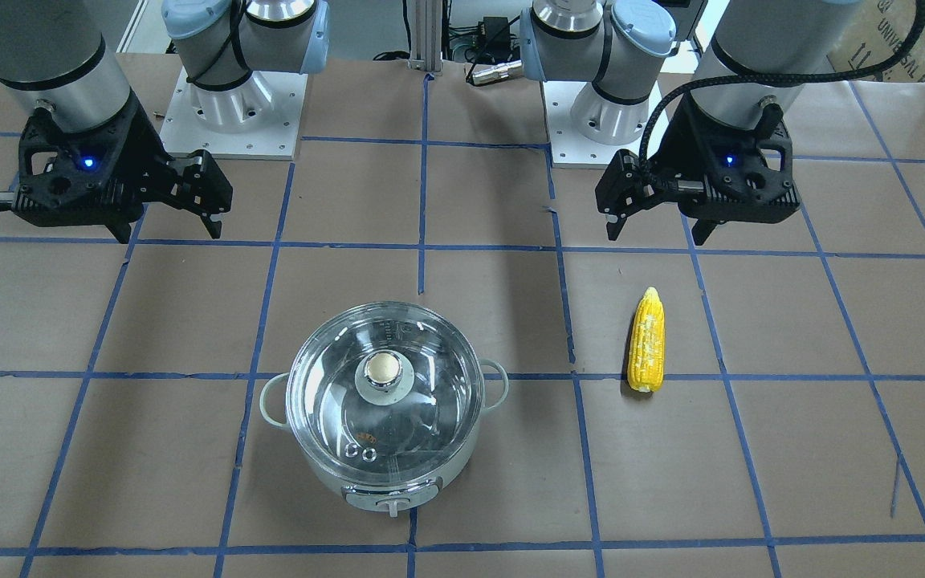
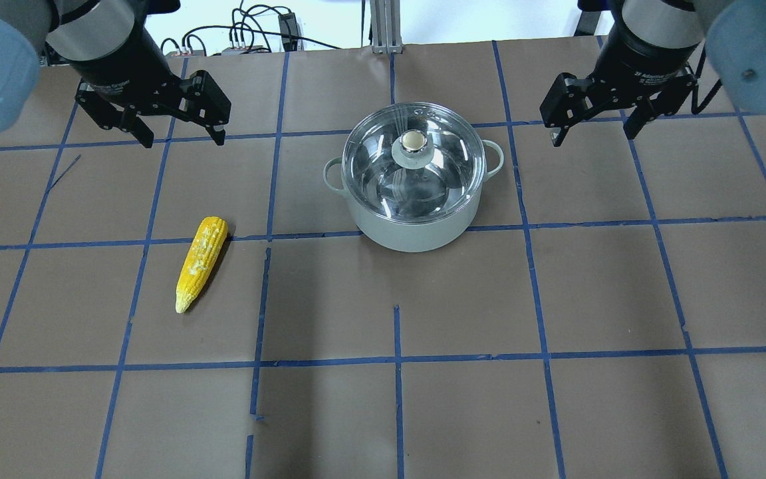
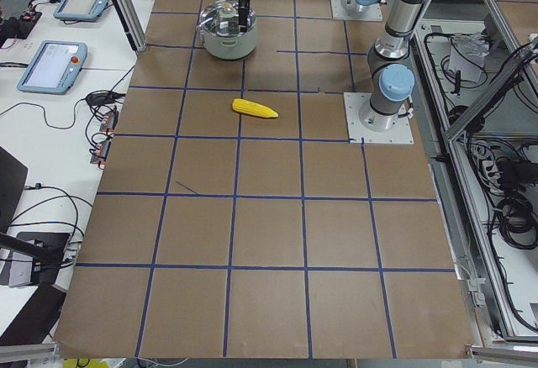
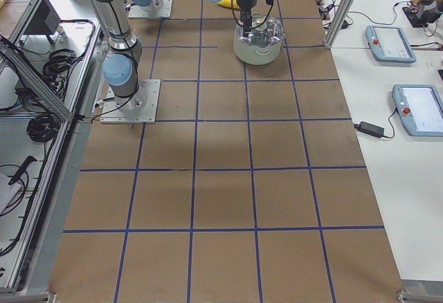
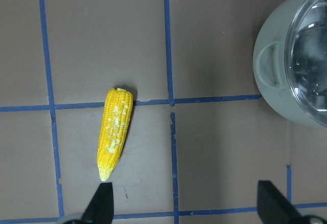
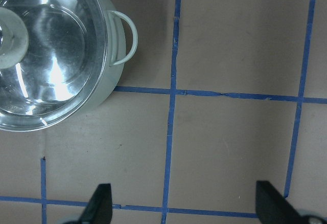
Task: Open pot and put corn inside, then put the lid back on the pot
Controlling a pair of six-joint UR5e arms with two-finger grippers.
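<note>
Between our left fingers (image 2: 212,106) and our right fingers (image 2: 559,100), both spread wide and empty, sits the pot (image 2: 409,233) with the lid (image 2: 436,179) on. The corn (image 2: 201,263) lies on the bench (image 2: 556,299) near our left fingers. We think the little knob (image 2: 413,141) may slip and the glass lid fall.

Two arms of silver-grey metal tubing (image 1: 53,56), with pale blue plastic joint caps (image 1: 645,26) and black band seams. Each has a square white base plate (image 1: 270,140) pierced with small screw holes. Left hand (image 1: 655,234) and right hand (image 1: 167,234): black angular housings, two black fingers, one small blue light (image 1: 89,163) apiece. A black braided cable (image 1: 792,78) runs along the left wrist.
</note>
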